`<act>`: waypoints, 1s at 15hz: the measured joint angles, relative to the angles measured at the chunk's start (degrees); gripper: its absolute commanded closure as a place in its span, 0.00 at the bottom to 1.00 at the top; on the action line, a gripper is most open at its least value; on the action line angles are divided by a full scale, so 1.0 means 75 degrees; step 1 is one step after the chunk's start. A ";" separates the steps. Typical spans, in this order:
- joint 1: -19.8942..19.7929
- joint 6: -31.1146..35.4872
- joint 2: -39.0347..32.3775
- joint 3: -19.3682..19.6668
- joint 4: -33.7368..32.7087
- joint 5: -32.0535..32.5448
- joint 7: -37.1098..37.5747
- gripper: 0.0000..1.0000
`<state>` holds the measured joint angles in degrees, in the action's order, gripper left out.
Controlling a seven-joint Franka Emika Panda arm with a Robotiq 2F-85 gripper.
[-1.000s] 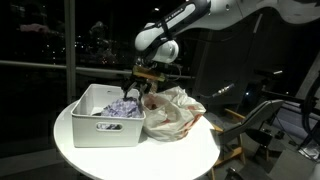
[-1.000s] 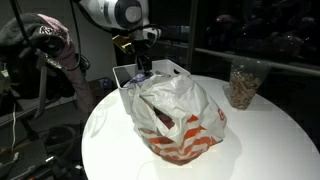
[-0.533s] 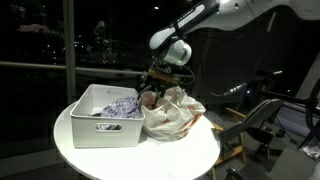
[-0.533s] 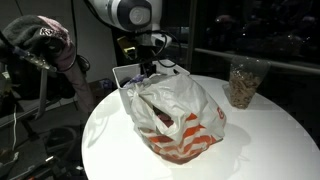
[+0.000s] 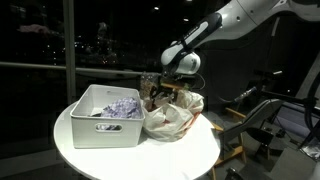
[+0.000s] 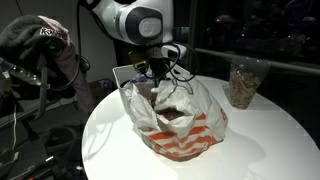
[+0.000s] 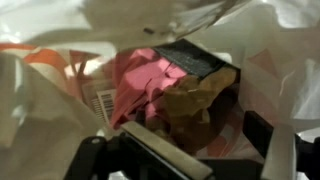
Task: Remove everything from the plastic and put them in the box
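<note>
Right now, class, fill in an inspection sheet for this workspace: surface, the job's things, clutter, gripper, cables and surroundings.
Surface: round white table.
Job's things: plastic bag, mouth open, right beside the white box; purple items lie in the box; a pink item, a dark boxy item and a brown crumpled item are in the bag.
Clutter: clear container with brownish filling, standing apart from the bag.
Gripper: gripper at the bag's mouth, jaws open, holding nothing.
Cables: black cable looping by the wrist.
Surroundings: dark windows; a chair.
</note>
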<state>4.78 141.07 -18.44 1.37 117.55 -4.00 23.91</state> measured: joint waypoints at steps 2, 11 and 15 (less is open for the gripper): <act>0.0037 0.0382 -0.0028 0.0166 0.0143 0.0445 0.0300 0.00; 0.0572 0.1123 -0.0368 0.0800 0.0714 0.2097 0.1489 0.00; 0.0582 0.1120 -0.0359 0.0477 0.1033 0.1653 0.1423 0.00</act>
<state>9.14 149.47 -21.14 4.95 125.29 8.39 34.58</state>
